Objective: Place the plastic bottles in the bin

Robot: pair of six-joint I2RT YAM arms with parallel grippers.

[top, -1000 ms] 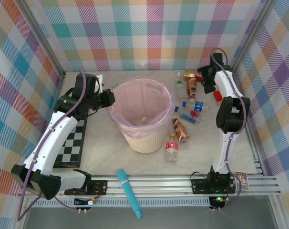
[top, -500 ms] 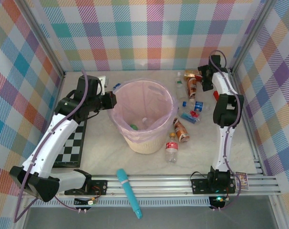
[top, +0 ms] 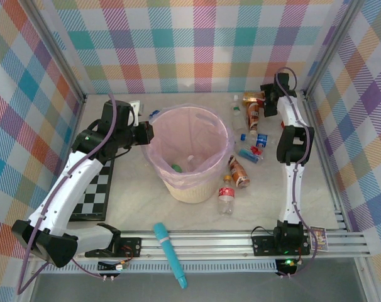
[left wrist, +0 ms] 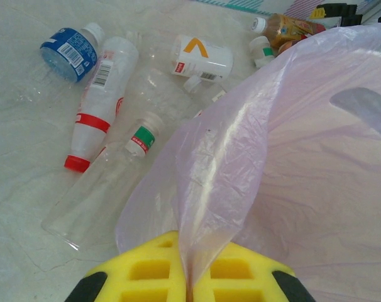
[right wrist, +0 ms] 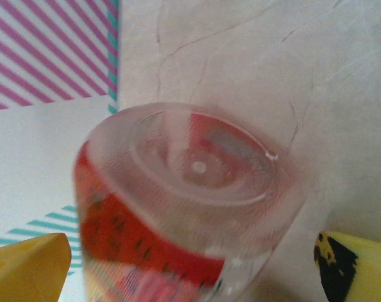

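Observation:
The bin (top: pixel 185 189), cream with a pink bag, stands mid-table. My left gripper (top: pixel 143 132) is at its left rim, shut on a fold of the bag (left wrist: pixel 285 163); the yellow fingertips (left wrist: pixel 146 267) pinch the film. Several plastic bottles lie right of the bin: a red-labelled one (top: pixel 226 195), an orange-brown one (top: pixel 239 170) and blue-labelled ones (top: pixel 250 153). More lie beyond the bag, among them a red-white one (left wrist: pixel 101 100). My right gripper (top: pixel 270 104) is open at the back right, its fingers (right wrist: pixel 27 267) on either side of a red-labelled bottle (right wrist: pixel 190 189) seen base-on.
A long teal stick (top: pixel 170 255) lies across the front rail. A checkerboard (top: pixel 93 192) lies at the left, under my left arm. A small card (top: pixel 319 238) rests at the front right. Plaid walls close in the back and both sides.
My right arm has lowered its gripper toward the table. A small green thing now lies inside the bin. The left gripper has stayed shut on the bag.

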